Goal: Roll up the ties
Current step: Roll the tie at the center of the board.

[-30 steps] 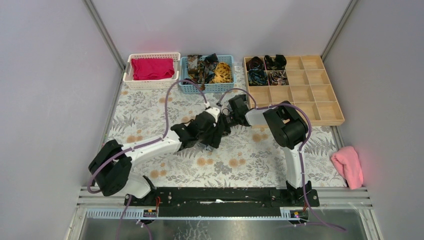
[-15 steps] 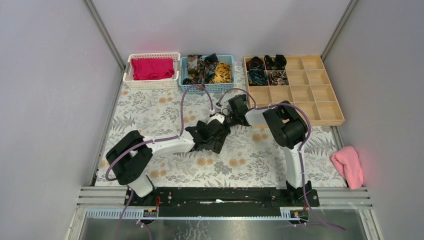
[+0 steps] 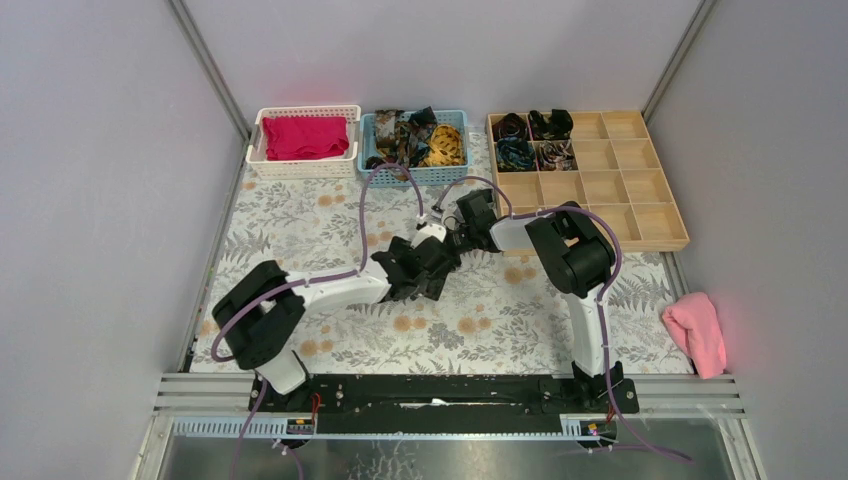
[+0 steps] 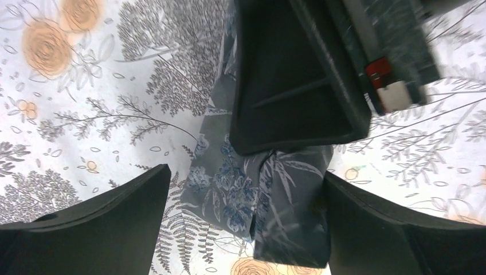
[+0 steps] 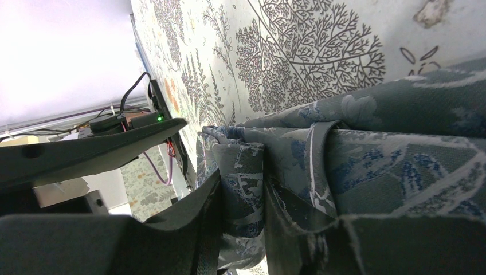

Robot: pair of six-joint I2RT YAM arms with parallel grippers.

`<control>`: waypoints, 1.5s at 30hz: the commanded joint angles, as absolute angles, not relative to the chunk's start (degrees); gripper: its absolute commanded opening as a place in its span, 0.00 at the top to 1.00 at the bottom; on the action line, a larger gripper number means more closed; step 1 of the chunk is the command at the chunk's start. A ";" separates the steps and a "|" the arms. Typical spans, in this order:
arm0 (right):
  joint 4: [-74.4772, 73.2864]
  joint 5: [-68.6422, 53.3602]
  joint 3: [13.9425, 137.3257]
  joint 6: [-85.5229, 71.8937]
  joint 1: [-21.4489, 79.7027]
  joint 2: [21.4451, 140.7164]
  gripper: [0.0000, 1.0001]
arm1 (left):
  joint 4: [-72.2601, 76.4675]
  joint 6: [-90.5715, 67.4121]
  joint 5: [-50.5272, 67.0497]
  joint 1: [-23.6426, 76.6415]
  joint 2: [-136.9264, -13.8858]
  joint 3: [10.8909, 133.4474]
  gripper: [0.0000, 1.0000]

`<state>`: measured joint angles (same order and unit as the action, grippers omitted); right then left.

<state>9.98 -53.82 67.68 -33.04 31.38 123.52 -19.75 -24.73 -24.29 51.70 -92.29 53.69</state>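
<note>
While the two arms meet near the middle of the desk [image 3: 300, 230], a grey tie [image 4: 240, 189] with a blue leaf-and-flower pattern lies on the floral cover beneath them. The left fingers [image 4: 103, 223] are spread as wide as they go, one on each side of the tie, and hold nothing. The cloth between them is bunched and folded over on itself. The right fingers [image 5: 143, 240] are partly closed and pinch a fold of that same tie; in the right wrist view the fabric runs down into the narrow gap between them. In the left wrist view one black finger of the right arm sits on top of the tie, just beyond the left fingertips. From above, the tie is almost wholly hidden under the two wrists, and how far it is coiled cannot be told.

Along the far edge of the desk stand three containers. A white basket [image 3: 300, 168] holds a magenta cloth [image 3: 305, 137]. Beside it a blue basket [image 3: 412, 178] holds loose ties [image 3: 405, 135], one of them yellow-orange. To the right, a wooden tray [image 3: 625, 190] has rolled ties [image 3: 515, 153] in its four far-left compartments. A pink cloth [image 3: 695, 330] lies off the floral cover at the right.
</note>
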 commanded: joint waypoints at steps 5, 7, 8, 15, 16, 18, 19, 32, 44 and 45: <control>9.39 -52.91 67.63 -31.42 31.50 124.15 0.63 | -18.57 -26.21 -24.43 51.50 -93.71 53.20 0.02; 9.17 -53.22 67.65 -31.08 31.52 124.00 0.53 | -18.30 -26.21 -23.95 51.44 -91.02 52.40 0.02; 9.41 -53.19 67.41 -31.03 31.51 123.59 0.50 | -18.54 -26.19 -23.65 51.42 -89.83 52.20 0.01; 8.18 -49.82 65.15 -29.08 32.11 116.93 0.34 | -19.10 -27.43 -20.62 49.45 -81.49 49.68 0.01; 7.65 -49.54 64.99 -28.64 32.08 116.13 0.33 | -18.98 -27.53 -19.13 47.64 -80.72 49.09 0.01; 6.46 -49.13 65.33 -27.83 32.08 115.11 0.32 | -16.94 -27.88 -14.90 43.40 -79.31 46.54 0.02; 5.99 -48.87 65.45 -27.69 32.09 114.86 0.32 | -15.98 -28.20 -13.42 41.72 -78.64 45.55 0.01; 9.03 -48.10 64.33 -30.57 32.33 111.47 0.32 | -12.12 -32.08 -11.10 38.62 -77.04 44.58 0.02; 4.75 -40.22 61.25 -27.80 32.47 105.22 0.31 | -7.20 -33.34 -2.65 37.44 -76.96 41.92 0.01; 4.25 -38.78 60.35 -27.51 32.48 103.73 0.31 | -7.04 -33.25 -2.47 37.44 -77.11 41.88 0.02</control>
